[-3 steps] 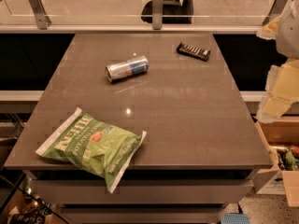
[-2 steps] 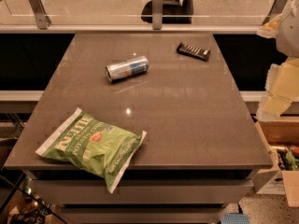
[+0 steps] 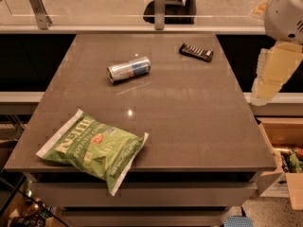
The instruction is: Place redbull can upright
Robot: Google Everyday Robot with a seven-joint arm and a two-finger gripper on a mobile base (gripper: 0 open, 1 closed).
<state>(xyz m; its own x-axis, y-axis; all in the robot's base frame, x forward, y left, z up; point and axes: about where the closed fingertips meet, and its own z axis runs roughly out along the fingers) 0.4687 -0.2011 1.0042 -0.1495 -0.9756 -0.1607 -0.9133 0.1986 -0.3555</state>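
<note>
The redbull can (image 3: 129, 69) lies on its side on the brown table (image 3: 189, 122), in the far middle part, its silver end toward the left front. It is silver and blue. My gripper's white housing and pale yellow fingers (image 3: 277, 56) show at the right edge, beyond the table's right side and well apart from the can.
A green chip bag (image 3: 94, 148) lies flat at the front left corner. A flat dark bar-shaped packet (image 3: 196, 52) lies at the far right. A glass rail with metal posts (image 3: 160, 6) runs behind the table. An open cardboard box (image 3: 286, 160) stands on the floor at right.
</note>
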